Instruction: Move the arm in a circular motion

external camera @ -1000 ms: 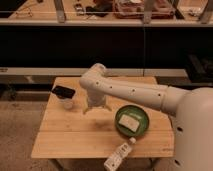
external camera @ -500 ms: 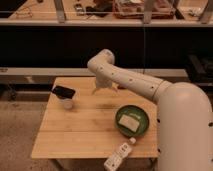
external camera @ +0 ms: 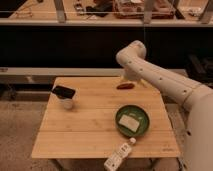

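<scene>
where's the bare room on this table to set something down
Free: the wide middle between the white cup and green bowl, plus the front left. Crowded: front right by the bottle, and the back right, where the arm's tool hangs near a brown object.

The wooden table under me is made of pale planks running side to side. Near its left edge stands a small white cup with a flat dark phone resting across its top. Right of centre sits a green bowl holding a pale rectangular piece. At the front edge, just below the bowl, a white bottle lies on its side, partly overhanging. Toward the back right lies a small reddish-brown object. My arm reaches over that back edge, my gripper just above it.
</scene>
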Tool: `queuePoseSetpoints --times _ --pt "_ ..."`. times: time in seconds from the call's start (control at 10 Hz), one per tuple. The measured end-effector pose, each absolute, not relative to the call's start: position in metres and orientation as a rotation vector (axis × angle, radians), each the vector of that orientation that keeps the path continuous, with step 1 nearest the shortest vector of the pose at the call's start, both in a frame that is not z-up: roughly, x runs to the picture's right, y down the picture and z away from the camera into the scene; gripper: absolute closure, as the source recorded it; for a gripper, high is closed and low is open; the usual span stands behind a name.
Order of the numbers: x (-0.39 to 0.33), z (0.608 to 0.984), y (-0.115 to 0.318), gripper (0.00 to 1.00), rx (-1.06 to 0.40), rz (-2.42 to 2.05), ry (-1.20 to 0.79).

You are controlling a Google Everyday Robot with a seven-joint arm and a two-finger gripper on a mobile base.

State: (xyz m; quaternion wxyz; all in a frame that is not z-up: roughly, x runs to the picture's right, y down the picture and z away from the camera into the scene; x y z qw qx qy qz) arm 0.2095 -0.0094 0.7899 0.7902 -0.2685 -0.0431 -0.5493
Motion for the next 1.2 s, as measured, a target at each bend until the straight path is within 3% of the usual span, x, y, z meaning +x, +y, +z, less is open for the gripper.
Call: queuePoseSetpoints --times 0.3,0.6,0.8,1.2 --pt "0.264 0.714 0.046 0.20 -0.695 -1.036 -0.037" --pt "0.242 0.656 0.095 0.20 -0.720 -0.989 -0.079" --pt "0.198 0.641 0.129 0.20 -0.688 -0.974 -0.177" --pt "0.083 0.646 0.199 0.20 -0.641 -1.016 -0.461"
